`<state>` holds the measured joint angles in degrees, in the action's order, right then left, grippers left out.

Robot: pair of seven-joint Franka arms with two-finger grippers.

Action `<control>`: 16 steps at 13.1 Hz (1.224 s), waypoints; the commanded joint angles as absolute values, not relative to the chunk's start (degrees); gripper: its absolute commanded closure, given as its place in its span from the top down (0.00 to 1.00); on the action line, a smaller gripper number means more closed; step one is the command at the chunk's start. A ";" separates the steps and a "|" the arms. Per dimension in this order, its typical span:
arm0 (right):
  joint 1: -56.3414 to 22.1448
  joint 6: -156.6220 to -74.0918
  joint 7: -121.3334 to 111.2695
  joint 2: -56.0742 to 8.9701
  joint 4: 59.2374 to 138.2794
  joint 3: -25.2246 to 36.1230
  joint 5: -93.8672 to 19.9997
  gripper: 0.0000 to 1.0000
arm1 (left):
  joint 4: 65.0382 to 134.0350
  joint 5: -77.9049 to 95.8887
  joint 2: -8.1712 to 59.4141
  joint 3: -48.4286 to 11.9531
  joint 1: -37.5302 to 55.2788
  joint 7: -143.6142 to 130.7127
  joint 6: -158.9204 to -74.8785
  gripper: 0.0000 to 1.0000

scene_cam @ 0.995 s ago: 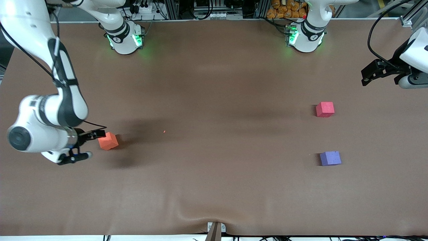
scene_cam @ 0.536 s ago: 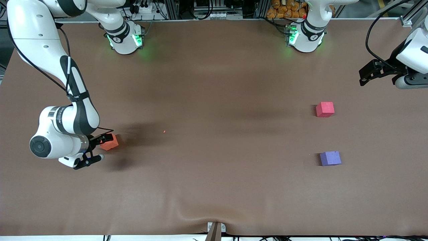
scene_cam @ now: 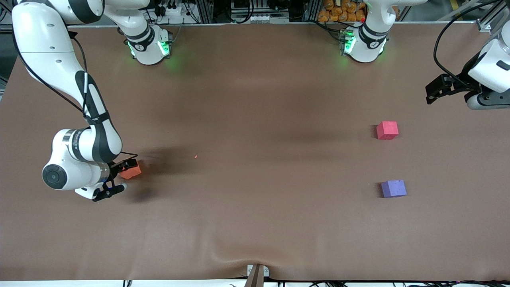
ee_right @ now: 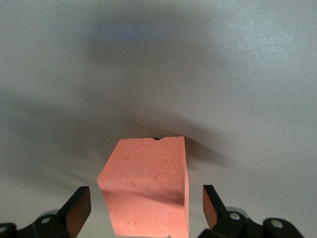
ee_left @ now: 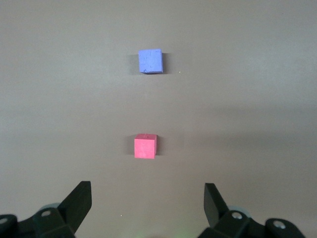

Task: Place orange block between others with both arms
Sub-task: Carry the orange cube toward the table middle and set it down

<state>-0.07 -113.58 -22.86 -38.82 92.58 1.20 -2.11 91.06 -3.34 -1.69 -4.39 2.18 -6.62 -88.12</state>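
The orange block (scene_cam: 132, 172) lies on the brown table toward the right arm's end. My right gripper (scene_cam: 126, 175) is down at it, open, a finger on each side. In the right wrist view the orange block (ee_right: 148, 191) sits turned a little between the fingers (ee_right: 78, 206), with a gap on both sides. The pinkish-red cube (scene_cam: 387, 130) and the purple-blue cube (scene_cam: 393, 188) lie toward the left arm's end, the purple one nearer the front camera. My left gripper (scene_cam: 432, 92) hangs open and empty over that end, with both cubes (ee_left: 145, 146) (ee_left: 150, 61) in its wrist view.
The brown mat (scene_cam: 255, 207) has a raised wrinkle at the middle of its front edge, by a small bracket (scene_cam: 257, 273). The two arm bases (scene_cam: 149, 46) (scene_cam: 364, 44) stand along the table's back edge. A tiny orange speck (scene_cam: 195, 156) lies near mid-table.
My right arm has swung in toward the orange block, so its open fingers now straddle it. My left gripper has barely moved.
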 commanded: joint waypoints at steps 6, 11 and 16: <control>-0.61 -113.73 -26.81 -37.53 90.63 1.14 -3.43 0.46 | 91.85 -2.20 -2.20 -4.40 1.49 -5.45 -88.68 1.00; -11.13 -113.82 -10.44 -34.11 86.31 0.97 -9.72 0.49 | 92.11 -2.28 -2.55 -4.39 1.49 -5.45 -88.60 1.00; -25.64 -116.17 17.46 -35.15 86.40 1.05 -29.42 0.45 | 93.43 -2.29 -3.43 -4.40 1.49 -5.45 -88.07 1.00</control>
<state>-22.19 -114.48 11.40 -34.87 85.94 0.29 -24.49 91.76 -3.34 -1.81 -4.27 2.04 -6.62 -88.20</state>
